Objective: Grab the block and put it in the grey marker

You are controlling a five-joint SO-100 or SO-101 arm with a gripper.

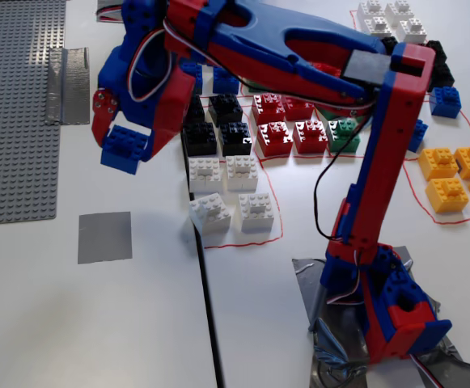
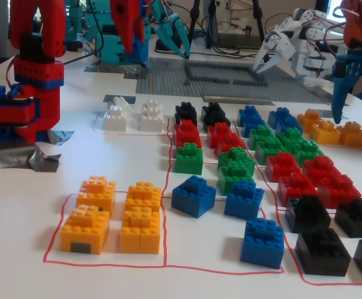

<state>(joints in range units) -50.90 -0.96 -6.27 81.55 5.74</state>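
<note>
In a fixed view, my gripper point(image 1: 128, 139) is shut on a blue block point(image 1: 124, 153) and holds it above the white table, left of the black blocks. The grey marker point(image 1: 104, 237), a square of grey tape, lies on the table below the block in the picture and a little to its left, clear of it. In the other fixed view the marker point(image 2: 115, 99) shows as a thin grey patch behind the white blocks point(image 2: 131, 116). There I see the arm's base point(image 2: 31, 93) at the left, but I cannot pick out the gripper or the held block.
Sorted blocks fill red-outlined areas: white point(image 1: 222, 194), black point(image 1: 218, 125), red point(image 1: 287, 125), green point(image 1: 344, 133), yellow point(image 1: 457, 174). A grey baseplate point(image 1: 16, 105) lies at the left with a tape strip point(image 1: 69, 85) beside it. Other robots stand at the back point(image 2: 293, 43).
</note>
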